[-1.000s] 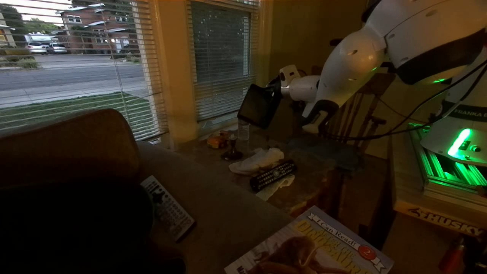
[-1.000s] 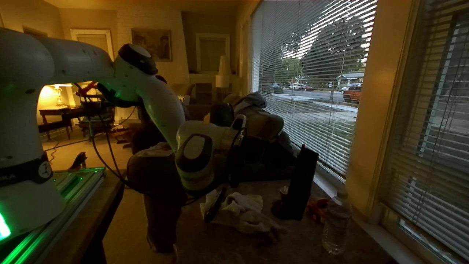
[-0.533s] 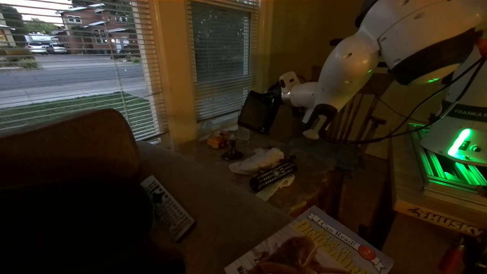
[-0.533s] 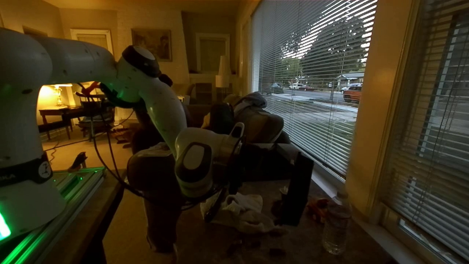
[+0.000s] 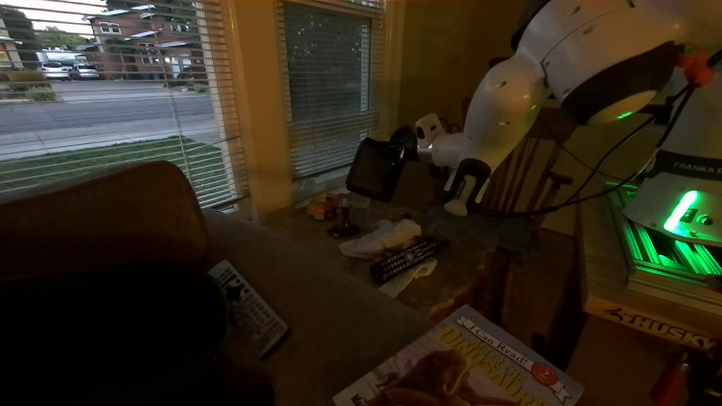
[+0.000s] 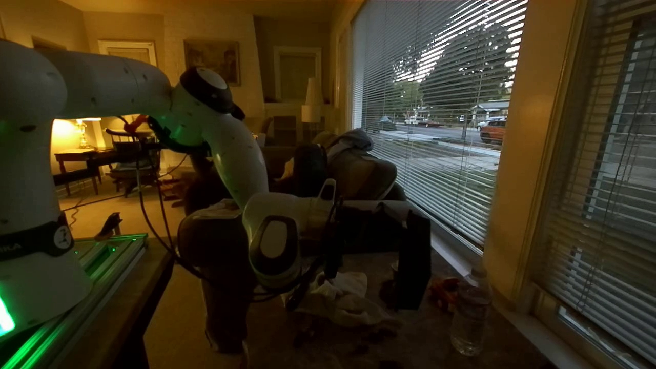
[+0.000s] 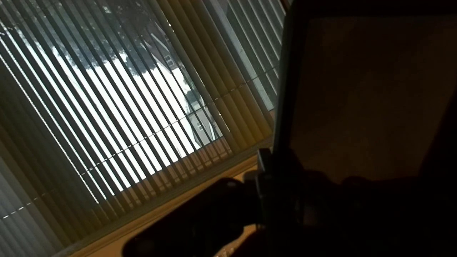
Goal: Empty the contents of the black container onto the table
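Note:
The black container [image 5: 373, 169] is held tilted in the air above the table [image 5: 459, 273], and it also shows in another exterior view [image 6: 415, 261]. In the wrist view the black container [image 7: 371, 96] fills the right side, very dark; no contents can be made out in it. My gripper [image 5: 407, 145] is closed on the container's edge. In the wrist view the gripper [image 7: 267, 178] has fingers on either side of the container's wall. Small dark patches [image 6: 379, 335] lie on the table below in an exterior view, too dim to identify.
On the table are a white cloth [image 5: 389, 237], a black remote [image 5: 406, 258], a dark candle holder [image 5: 344, 225], an orange toy [image 5: 324, 207] and a clear bottle [image 6: 469, 323]. A book [image 5: 462, 366] and a grey remote [image 5: 248, 307] are nearer. Window blinds are behind.
The arm has lowered slightly, and the container has come down and changed its tilt, still in the gripper. More small dark patches show on the table below than a second ago.

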{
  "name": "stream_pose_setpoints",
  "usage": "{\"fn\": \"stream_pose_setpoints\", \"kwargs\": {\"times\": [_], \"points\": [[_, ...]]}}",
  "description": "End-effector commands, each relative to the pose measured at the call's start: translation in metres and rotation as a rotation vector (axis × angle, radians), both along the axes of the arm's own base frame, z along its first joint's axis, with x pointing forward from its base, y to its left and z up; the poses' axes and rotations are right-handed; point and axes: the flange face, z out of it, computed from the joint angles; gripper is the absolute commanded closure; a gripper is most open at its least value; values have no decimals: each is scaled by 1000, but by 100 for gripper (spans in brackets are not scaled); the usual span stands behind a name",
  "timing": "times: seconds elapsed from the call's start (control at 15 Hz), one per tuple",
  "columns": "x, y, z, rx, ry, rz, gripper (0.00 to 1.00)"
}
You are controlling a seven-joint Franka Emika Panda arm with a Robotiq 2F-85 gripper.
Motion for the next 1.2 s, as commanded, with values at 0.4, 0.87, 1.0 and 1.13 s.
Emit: {"fn": "stream_pose_setpoints", "kwargs": {"times": [0.4, 0.87, 1.0, 1.13], "points": [[31, 26, 5, -19, -102, 85, 98], [42, 31, 14, -40, -127, 102, 98], [44, 34, 20, -48, -142, 109, 98], [48, 37, 27, -59, -160, 114, 98]]}}
